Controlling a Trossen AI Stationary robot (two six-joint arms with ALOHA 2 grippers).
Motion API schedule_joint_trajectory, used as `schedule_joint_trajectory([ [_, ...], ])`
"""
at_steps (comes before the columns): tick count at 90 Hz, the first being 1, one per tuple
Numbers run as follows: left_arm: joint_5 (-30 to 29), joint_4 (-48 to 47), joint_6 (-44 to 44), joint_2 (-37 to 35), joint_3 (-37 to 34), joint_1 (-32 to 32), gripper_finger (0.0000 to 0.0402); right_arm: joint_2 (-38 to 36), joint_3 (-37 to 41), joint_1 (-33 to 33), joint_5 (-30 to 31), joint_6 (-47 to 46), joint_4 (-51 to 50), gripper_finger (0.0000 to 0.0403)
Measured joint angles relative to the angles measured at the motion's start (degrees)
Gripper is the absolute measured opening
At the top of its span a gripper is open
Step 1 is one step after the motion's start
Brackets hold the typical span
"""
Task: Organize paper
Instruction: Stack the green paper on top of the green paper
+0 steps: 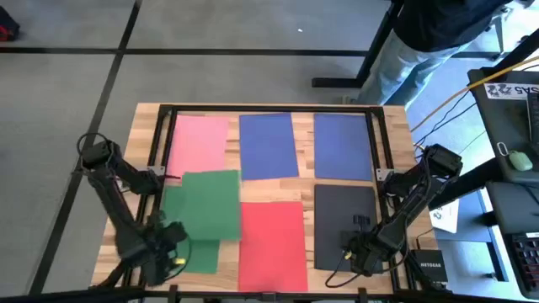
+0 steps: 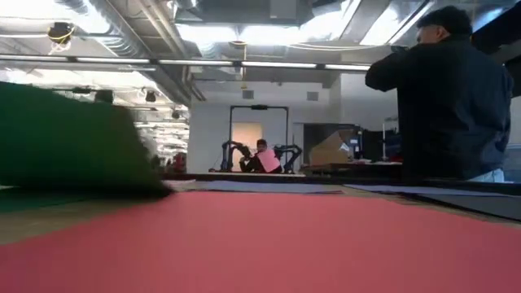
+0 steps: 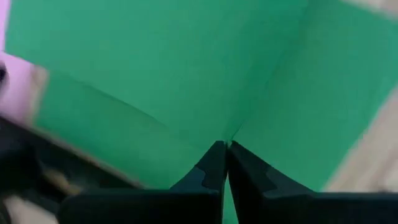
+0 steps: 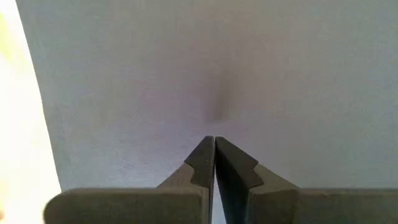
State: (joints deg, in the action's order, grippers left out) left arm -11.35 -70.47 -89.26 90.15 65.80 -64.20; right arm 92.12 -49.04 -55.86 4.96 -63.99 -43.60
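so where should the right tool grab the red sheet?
By the near short edge of the red sheet, coming from the table's front. It lies flat with that edge by the table rim; the green sheet borders its left.

Just past the right gripper point(image 1: 364, 252), off the table edge, a small black box point(image 1: 427, 263) carried white lettering that looked like "NETGEAR". Farther out, a black-and-white sign point(image 1: 514, 89) showed large characters, too blurred to read.
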Motion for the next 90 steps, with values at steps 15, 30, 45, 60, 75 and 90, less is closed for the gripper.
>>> schedule_joint_trajectory([
  [15, 4.2, 3.6, -9.0, 1.7, 0.0, -6.4, 0.0, 0.0, 0.0, 0.0, 0.7, 0.0, 0.0, 0.0001],
  [30, 5.3, 5.2, -14.2, 4.5, 0.0, -9.6, 0.0, 0.0, 0.0, 0.0, 1.5, 0.0, 0.0, 0.0001],
  [45, 5.3, 8.8, -18.7, 6.6, 0.0, -11.3, 0.0, 0.0, 0.0, 0.0, 1.5, 0.0, 0.0, 0.0001],
  [60, 4.8, 8.1, -21.6, 8.1, 0.7, -12.8, 0.0, 0.0, 0.0, 0.0, 1.5, 0.0, 0.0, 0.0001],
  [75, 4.2, 5.2, -24.6, 9.9, 3.6, -13.3, 0.0, 0.0, 0.0, 0.0, 1.5, 0.0, 0.0, 0.0001],
  [90, 4.5, 3.7, -25.0, 10.6, 4.8, -13.1, 0.0, 0.0, 0.0, 0.0, 1.5, 0.0, 0.0, 0.0001],
])
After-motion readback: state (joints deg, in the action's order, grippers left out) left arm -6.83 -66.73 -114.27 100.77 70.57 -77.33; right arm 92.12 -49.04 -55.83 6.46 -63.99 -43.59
